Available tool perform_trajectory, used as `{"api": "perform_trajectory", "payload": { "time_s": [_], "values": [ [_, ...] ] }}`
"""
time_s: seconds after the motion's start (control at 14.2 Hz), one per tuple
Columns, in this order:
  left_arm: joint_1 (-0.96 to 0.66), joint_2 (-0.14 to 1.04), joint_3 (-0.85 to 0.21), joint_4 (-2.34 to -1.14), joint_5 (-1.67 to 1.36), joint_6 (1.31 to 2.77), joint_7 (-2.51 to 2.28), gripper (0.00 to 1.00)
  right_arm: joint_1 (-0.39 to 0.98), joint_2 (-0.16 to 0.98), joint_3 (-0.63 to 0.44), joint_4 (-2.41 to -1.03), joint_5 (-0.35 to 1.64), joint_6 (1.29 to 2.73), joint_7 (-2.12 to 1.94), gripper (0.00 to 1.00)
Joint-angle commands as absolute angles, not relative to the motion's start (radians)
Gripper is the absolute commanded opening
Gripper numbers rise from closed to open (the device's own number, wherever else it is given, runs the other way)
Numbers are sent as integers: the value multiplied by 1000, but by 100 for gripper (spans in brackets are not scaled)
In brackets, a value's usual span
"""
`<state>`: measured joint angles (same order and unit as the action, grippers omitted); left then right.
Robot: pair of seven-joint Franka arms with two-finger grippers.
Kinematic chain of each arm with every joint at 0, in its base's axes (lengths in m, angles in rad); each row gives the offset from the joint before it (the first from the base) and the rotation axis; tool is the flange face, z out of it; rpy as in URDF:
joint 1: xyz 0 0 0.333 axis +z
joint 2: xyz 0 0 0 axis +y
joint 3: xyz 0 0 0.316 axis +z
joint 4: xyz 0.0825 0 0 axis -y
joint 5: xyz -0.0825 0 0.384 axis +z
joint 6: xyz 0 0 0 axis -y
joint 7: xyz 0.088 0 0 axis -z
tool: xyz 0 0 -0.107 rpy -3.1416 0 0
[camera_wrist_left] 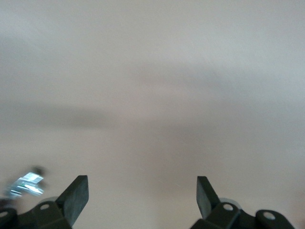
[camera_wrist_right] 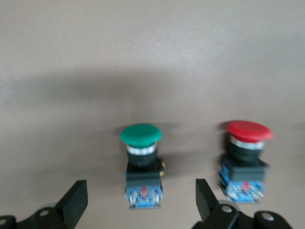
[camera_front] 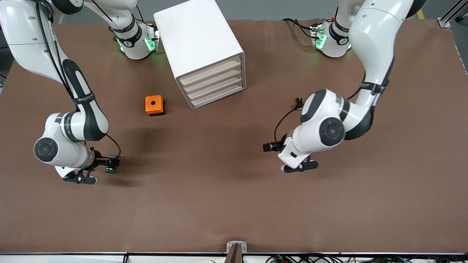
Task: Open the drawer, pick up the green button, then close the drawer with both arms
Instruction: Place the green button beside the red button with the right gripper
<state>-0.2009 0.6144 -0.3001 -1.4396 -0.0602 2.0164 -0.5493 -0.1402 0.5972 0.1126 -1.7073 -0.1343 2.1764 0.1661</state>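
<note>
Button resting, seemingly loose, low in frame between right gripper's spread fingers; left gripper, also apart, moving over table; apt to roll if clipped on withdrawal.

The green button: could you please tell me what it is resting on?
The green button lies on the bare brown table, between the right gripper's open jaws, beside a red button. Its contact side is hidden.

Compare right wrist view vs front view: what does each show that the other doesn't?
Right wrist only: a red-capped button lying beside the green button, and the right end effector open around the green one. Front only: the cabinet with all four drawers shut, an orange box, and the left end effector moving over bare table. Both: green button, brown table.
</note>
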Motion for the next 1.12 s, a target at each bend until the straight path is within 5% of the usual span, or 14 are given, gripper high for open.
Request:
{"api": "perform_trajectory", "payload": {
  "time_s": [0.0, 0.42, 0.77, 1.05],
  "values": [
    [-164, 554, -310, -1445, 32, 1949, -520, 100, -140, 497, 130, -1675, -150, 2004, 178, 100],
    [-140, 356, -243, -1451, 58, 1769, -459, 100, -123, 299, 133, -1641, -144, 1812, 166, 100],
    [-98, 174, -177, -1529, 41, 1694, -335, 100, -124, 270, 133, -1471, -141, 1544, 163, 100],
    [-72, 43, -132, -1626, 12, 1680, -241, 100, -162, 203, 124, -1448, -106, 1486, -13, 100]
  ]
}}
